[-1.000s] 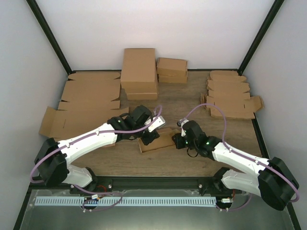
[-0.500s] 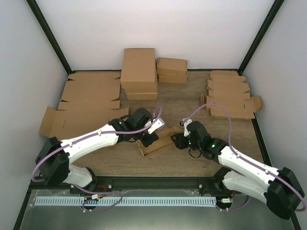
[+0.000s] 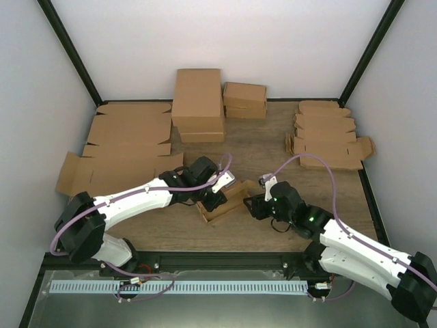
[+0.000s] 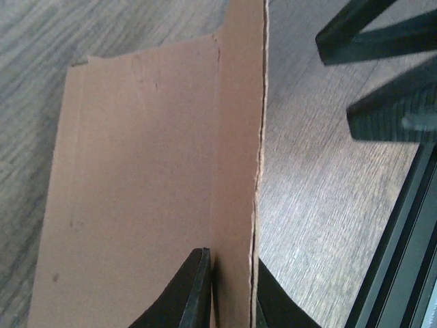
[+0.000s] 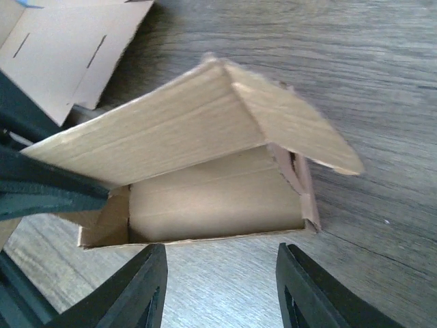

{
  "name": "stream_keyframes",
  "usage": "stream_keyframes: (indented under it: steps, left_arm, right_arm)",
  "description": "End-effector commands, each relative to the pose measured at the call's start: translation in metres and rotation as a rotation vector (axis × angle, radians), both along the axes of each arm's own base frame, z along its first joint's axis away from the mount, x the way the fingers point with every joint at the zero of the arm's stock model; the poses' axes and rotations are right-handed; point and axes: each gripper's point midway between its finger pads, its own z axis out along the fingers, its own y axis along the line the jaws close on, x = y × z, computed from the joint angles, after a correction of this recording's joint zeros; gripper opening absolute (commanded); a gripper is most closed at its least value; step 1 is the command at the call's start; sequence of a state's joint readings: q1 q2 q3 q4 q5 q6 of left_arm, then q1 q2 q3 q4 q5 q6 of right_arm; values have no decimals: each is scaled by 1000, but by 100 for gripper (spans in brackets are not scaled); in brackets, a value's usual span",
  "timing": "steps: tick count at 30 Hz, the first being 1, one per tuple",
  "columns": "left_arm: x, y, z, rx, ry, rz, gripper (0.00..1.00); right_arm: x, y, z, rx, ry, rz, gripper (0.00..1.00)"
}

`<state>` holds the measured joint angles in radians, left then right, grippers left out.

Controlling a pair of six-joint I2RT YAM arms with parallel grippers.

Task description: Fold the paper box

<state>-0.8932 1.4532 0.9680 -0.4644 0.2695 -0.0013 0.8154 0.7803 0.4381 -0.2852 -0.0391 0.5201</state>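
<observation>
The paper box (image 3: 229, 200) lies on the wood table between the two arms, a small brown cardboard tray with its lid flap raised at a slant (image 5: 205, 130). My left gripper (image 3: 214, 198) is shut on one upright wall of the box (image 4: 235, 171), one finger on each side of the cardboard, the gripper (image 4: 230, 258) coming in from the box's left end. My right gripper (image 5: 222, 249) stands open just short of the box's open front, apart from it, with only bare table between its fingers (image 5: 147, 287). In the top view it (image 3: 254, 206) sits right of the box.
Two big folded boxes (image 3: 198, 102) (image 3: 244, 100) stand at the back. Large flat cardboard sheets (image 3: 123, 147) cover the left side. A stack of small die-cut pieces (image 3: 328, 140) lies at the right. The black front rail (image 3: 225, 260) runs along the near edge.
My right gripper has opened and risen a little beside the box. The left gripper stays clamped on the box wall, and the box has shifted slightly nearer.
</observation>
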Motion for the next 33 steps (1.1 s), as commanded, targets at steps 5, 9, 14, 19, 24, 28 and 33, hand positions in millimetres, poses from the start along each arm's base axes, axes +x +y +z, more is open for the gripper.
stream_keyframes:
  steps: [5, 9, 14, 19, 24, 28, 33]
  left_arm:
    - [-14, 2, -21, 13, 83, -6, 19]
    - [-15, 3, -20, 11, 84, -5, 19]
    - [-14, 0, -13, -5, 84, -2, 20]
    - [-13, -3, -3, -37, 73, 3, 20]
    - [-12, -4, -3, -40, 77, 15, 20]
    - [-10, -4, 0, -46, 69, 21, 20]
    - [-11, -4, 2, -48, 71, 22, 20]
  right_arm:
    - [21, -32, 19, 48, -34, -274, 47]
    - [22, -34, 18, 41, -45, -283, 49]
    - [22, -37, 2, 1, 6, -306, 24]
    - [30, -41, -5, 68, 41, -321, 1]
    - [33, -31, -4, 289, 105, -248, 1]
    - [40, -27, -7, 379, 174, -239, 1]
    - [42, -12, -6, 425, 221, -163, 1]
